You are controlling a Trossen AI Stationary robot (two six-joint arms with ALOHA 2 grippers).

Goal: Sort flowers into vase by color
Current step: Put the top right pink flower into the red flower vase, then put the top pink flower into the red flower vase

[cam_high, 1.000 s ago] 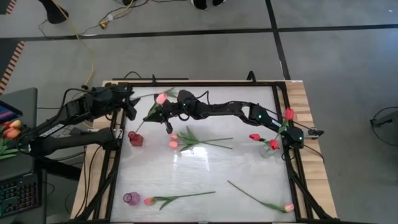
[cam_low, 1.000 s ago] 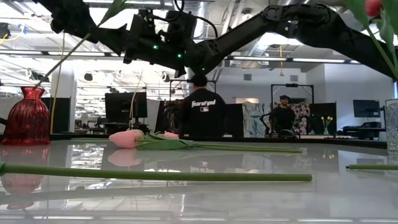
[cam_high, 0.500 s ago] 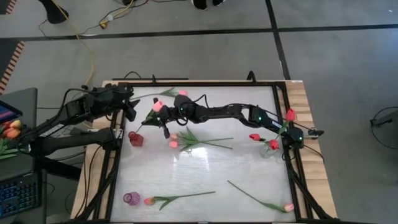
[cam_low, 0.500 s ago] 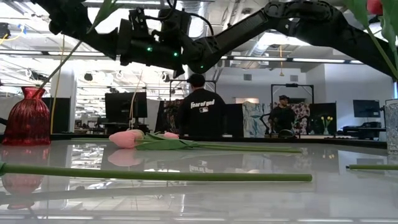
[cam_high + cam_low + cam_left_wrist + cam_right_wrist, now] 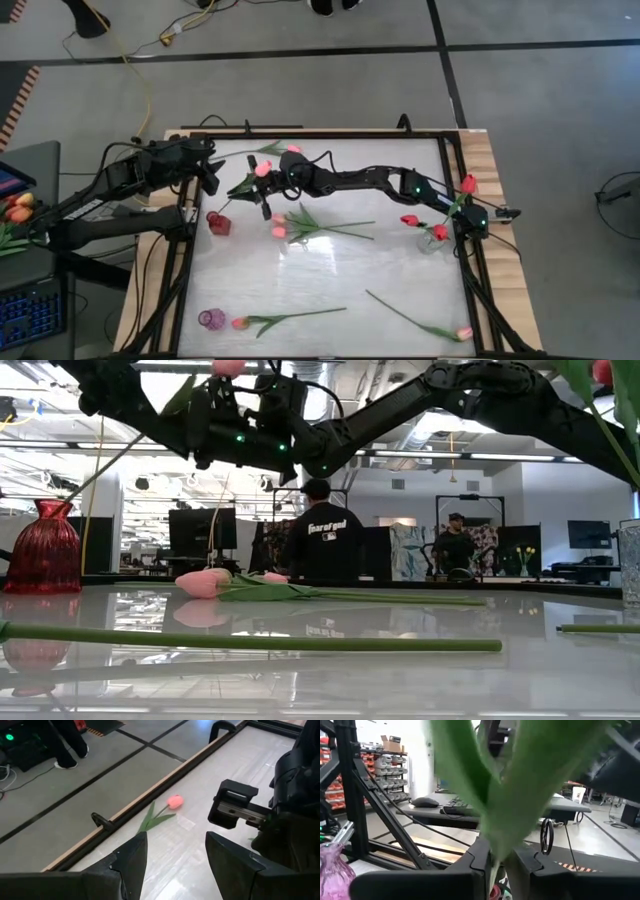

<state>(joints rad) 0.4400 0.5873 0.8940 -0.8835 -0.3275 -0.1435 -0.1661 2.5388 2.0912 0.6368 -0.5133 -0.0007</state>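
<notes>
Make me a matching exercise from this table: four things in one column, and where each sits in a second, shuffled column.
Column one:
1. red vase
2. purple vase
3. clear vase
4. right gripper

Column two:
A. near left corner of the table
B. right edge, red tulips in it
C. left edge, about mid-table
D. above the table's far left part, a pink tulip's stem between its fingers

Pairs: 1-C, 2-A, 3-B, 4-D
</notes>
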